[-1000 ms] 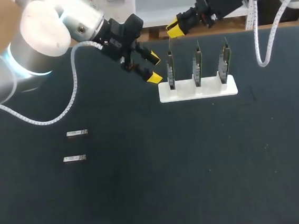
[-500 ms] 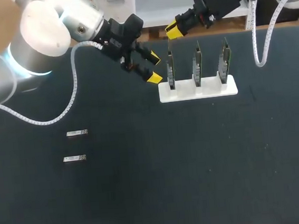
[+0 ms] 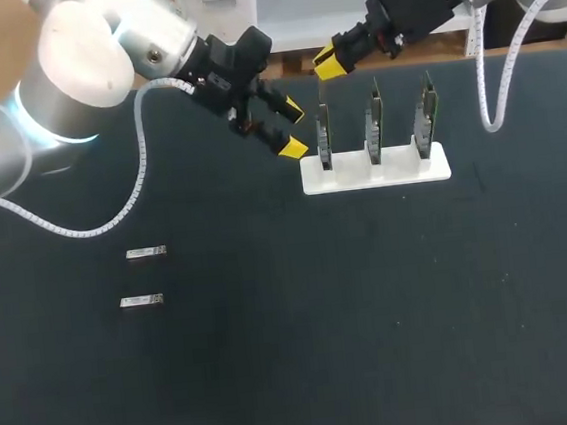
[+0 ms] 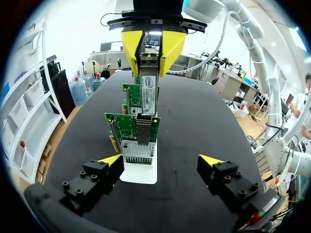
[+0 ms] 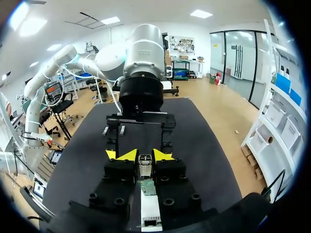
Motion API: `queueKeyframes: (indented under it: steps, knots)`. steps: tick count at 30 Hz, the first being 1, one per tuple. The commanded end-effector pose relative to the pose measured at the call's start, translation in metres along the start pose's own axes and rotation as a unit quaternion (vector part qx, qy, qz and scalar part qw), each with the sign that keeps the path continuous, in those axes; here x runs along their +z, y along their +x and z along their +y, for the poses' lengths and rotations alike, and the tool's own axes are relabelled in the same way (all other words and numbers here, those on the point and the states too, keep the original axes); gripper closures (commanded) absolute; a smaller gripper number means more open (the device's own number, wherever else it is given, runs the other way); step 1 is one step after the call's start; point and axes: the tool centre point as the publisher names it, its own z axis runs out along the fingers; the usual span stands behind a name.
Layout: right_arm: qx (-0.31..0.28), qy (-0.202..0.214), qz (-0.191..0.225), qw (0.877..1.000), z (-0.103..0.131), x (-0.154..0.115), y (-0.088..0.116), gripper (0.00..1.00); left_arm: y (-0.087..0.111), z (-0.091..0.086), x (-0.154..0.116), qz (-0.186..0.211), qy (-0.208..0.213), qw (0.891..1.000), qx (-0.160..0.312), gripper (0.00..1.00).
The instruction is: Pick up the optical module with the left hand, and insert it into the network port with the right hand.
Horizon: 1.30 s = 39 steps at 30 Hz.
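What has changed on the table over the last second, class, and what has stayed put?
The right gripper, shut on an optical module, drifted slightly leftward above the card stand. The open left gripper and two spare modules stayed put.

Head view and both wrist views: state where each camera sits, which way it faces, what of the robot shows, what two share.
Head view: above and behind, looking down on the table; both arms, left gripper and right gripper show.
Left wrist view: on the left wrist, facing the cards past the open left gripper; right gripper beyond.
Right wrist view: on the right wrist, facing the left arm; right gripper shut on the module.
Both wrist views share the module and cards.
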Motion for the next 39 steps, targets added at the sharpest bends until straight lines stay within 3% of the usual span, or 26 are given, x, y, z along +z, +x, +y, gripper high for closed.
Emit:
queueKeyframes:
  steps: [1, 39]
  knots:
    - [-0.001, -0.004, 0.000, 1.000, -0.006, 0.002, 0.000, 1.00, 0.000, -0.001, 0.000, 0.001, -0.002, 1.000, -0.001, 0.00]
    - [0.016, -0.002, 0.012, 1.000, -0.007, 0.010, 0.012, 1.00, 0.000, -0.001, 0.000, 0.001, -0.002, 1.000, -0.001, 0.00]
